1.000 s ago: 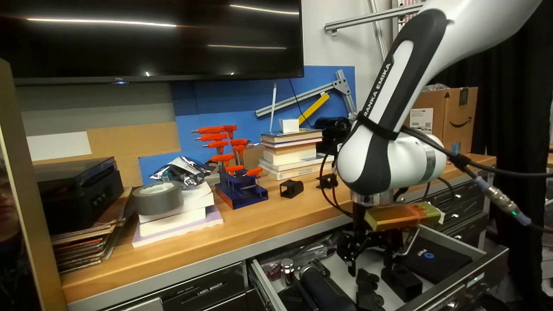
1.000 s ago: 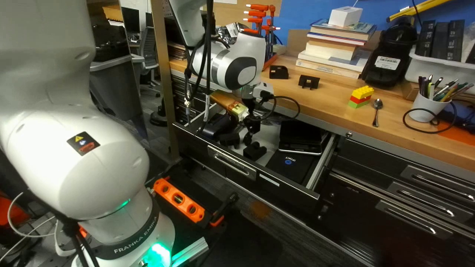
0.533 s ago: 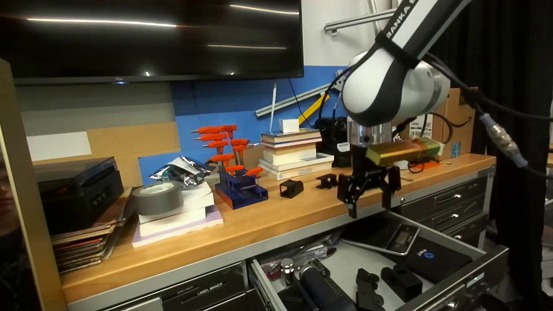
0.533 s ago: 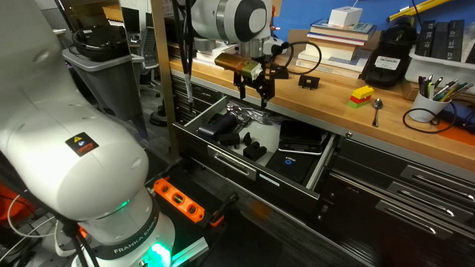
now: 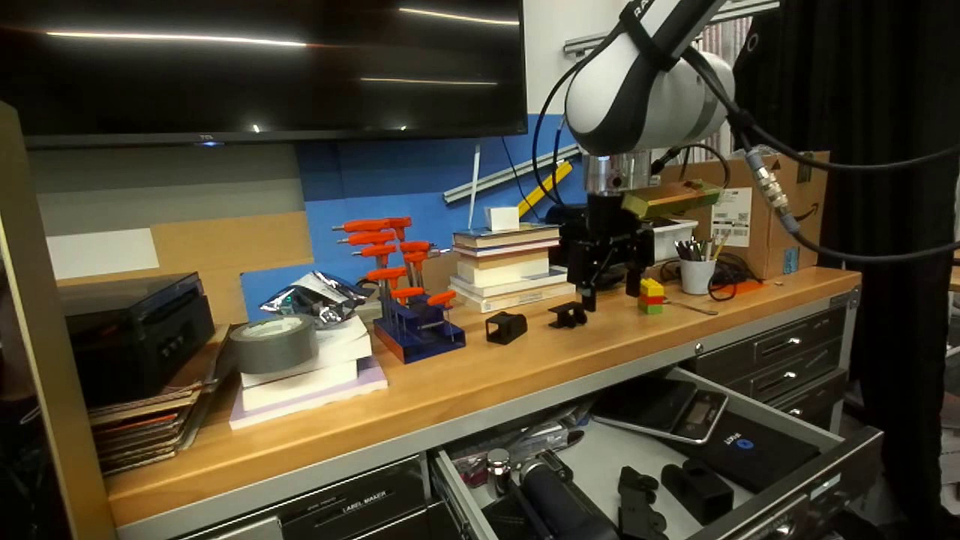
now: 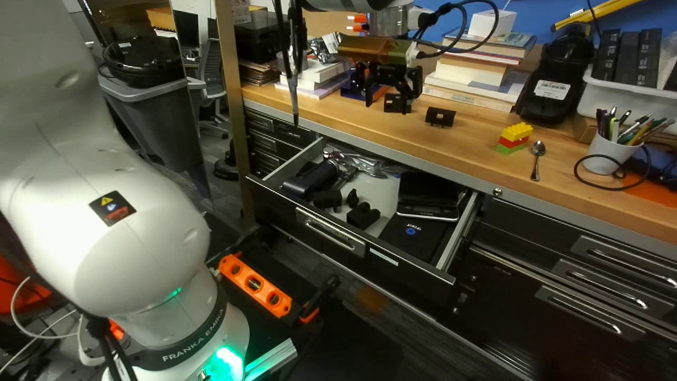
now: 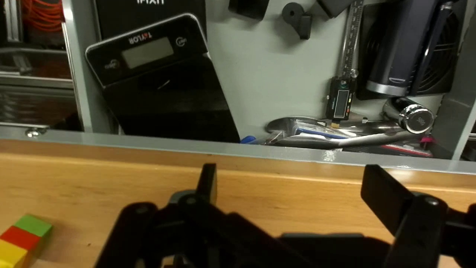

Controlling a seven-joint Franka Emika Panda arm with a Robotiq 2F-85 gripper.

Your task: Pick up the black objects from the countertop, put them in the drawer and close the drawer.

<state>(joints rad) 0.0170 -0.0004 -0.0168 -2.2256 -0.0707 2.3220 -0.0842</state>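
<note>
My gripper (image 5: 611, 296) is open and empty above the countertop (image 5: 420, 397); its fingertips stand wide apart over bare wood in the wrist view (image 7: 290, 169). Two small black objects lie on the countertop in both exterior views: a hollow block (image 5: 507, 328) and a bracket-like piece (image 5: 568, 315). In an exterior view the gripper partly overlaps the hollow block (image 6: 392, 103), and the bracket (image 6: 440, 116) is to its right. Neither shows in the wrist view. The drawer (image 6: 338, 233) is open, with more black pieces inside, such as a block (image 5: 697, 491) and a bracket (image 5: 639, 502).
The drawer also holds a scale (image 7: 148, 56), calipers (image 7: 340, 98) and a dark case (image 6: 418, 233). On the countertop are a hex-key stand (image 5: 420, 341), stacked books (image 5: 510, 277), toy bricks (image 6: 514, 138), a spoon (image 6: 537, 159) and a pen cup (image 6: 608, 153).
My gripper has risen out of the drawer and moved back over the countertop. The black pieces in the drawer and the two on the countertop have stayed in place.
</note>
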